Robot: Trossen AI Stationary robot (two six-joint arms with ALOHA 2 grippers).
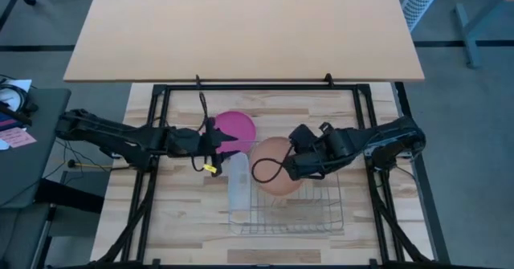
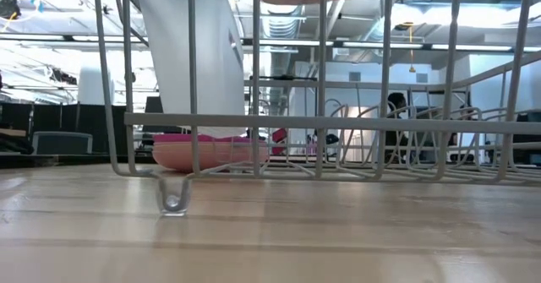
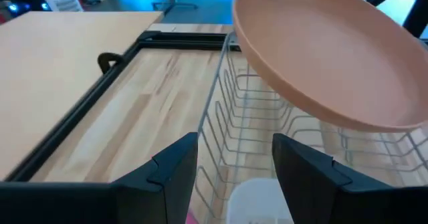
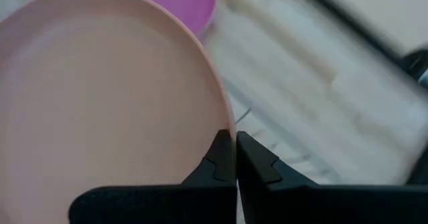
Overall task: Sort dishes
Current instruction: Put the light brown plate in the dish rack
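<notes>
An orange-tan plate [image 1: 275, 165] hangs lifted over the far left corner of the silver wire rack [image 1: 291, 207], held by my right gripper [image 1: 303, 161], which is shut on its rim. The same plate fills the right wrist view [image 4: 107, 110] and shows tilted in the left wrist view [image 3: 334, 57]. A magenta plate [image 1: 235, 128] lies on top of a pale pink plate [image 2: 211, 155], and the stack rests flat on the table. My left gripper [image 3: 234, 164] is open high above that stack's near part and touches nothing. My right gripper pinches the orange-tan plate's rim [image 4: 229, 125] between its two fingertips, on the plate's right side. The fingers come in slanting down from the table's right. The plate is lifted clear above the rack and tilted.
A translucent white tray [image 1: 238, 181] stands upright against the rack's left side [image 2: 186, 55]. The rack's wires [image 3: 227, 110] rise just in front of my left gripper. A black frame [image 1: 161, 92] borders the wooden table, with a second tabletop [image 1: 241, 28] beyond the far edge.
</notes>
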